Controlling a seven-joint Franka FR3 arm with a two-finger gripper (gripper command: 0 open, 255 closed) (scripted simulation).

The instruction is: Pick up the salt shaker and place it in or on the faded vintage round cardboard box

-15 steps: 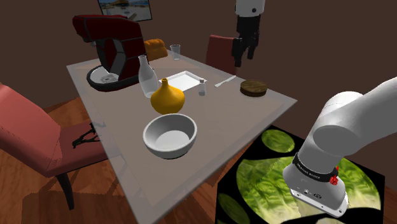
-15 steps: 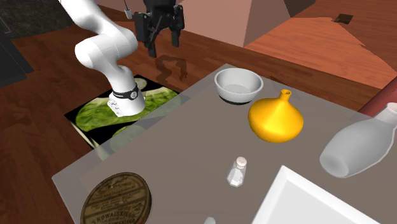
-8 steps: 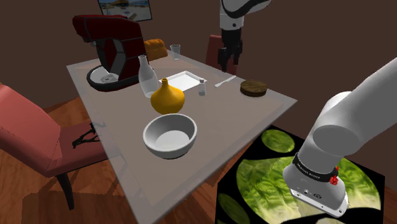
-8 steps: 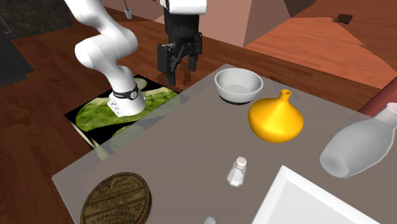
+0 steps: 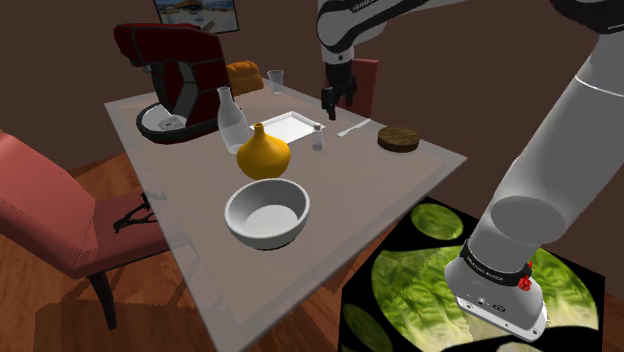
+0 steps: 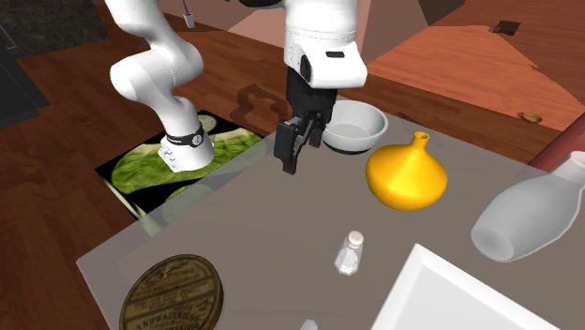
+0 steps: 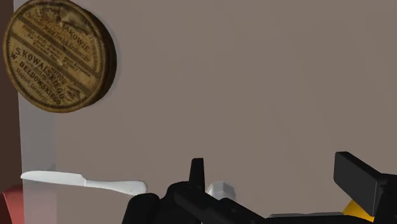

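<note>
- Second exterior view: we see the gripper (image 6: 300, 148) hovering above the table (image 6: 244, 216), its fingers apart, clasping nothing.
- We find the salt shaker (image 6: 350, 253) upright on the table, between the round box (image 6: 172, 293) and the yellow vase (image 6: 405, 173).

Dim, even light with faint shadows

The round cardboard box (image 7: 59, 54) is faded brown with dark lettering, the gourd-shaped vase (image 6: 406, 176) mustard yellow, the bowl (image 5: 266, 215) white, the tabletop (image 6: 253, 225) grey.
</note>
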